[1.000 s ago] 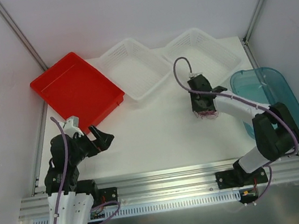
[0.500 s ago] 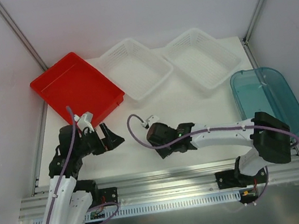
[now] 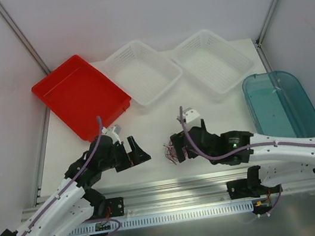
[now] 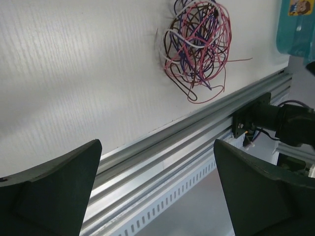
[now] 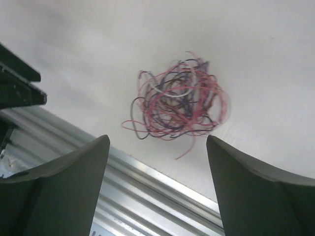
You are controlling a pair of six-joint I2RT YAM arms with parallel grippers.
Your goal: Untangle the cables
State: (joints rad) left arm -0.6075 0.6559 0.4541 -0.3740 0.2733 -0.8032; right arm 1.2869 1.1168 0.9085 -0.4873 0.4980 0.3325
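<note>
Black-fingered left gripper [image 3: 139, 151], jaws spread, points rightward at the pink-and-purple cable tangle [image 3: 170, 153], a roundish wad with no clear long axis, lying near the front rail [image 3: 186, 183]. The right gripper [image 3: 179, 147], likewise spread, hovers directly over it and is the nearer.

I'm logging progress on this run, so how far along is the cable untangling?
Done: nothing yet; the cable bundle is one knot of pink, white and dark wires on the table near its front edge. In hand: nothing gripped; the left gripper and right gripper are both open, facing the bundle. Remaining: grasp strands and pull them all apart.
</note>
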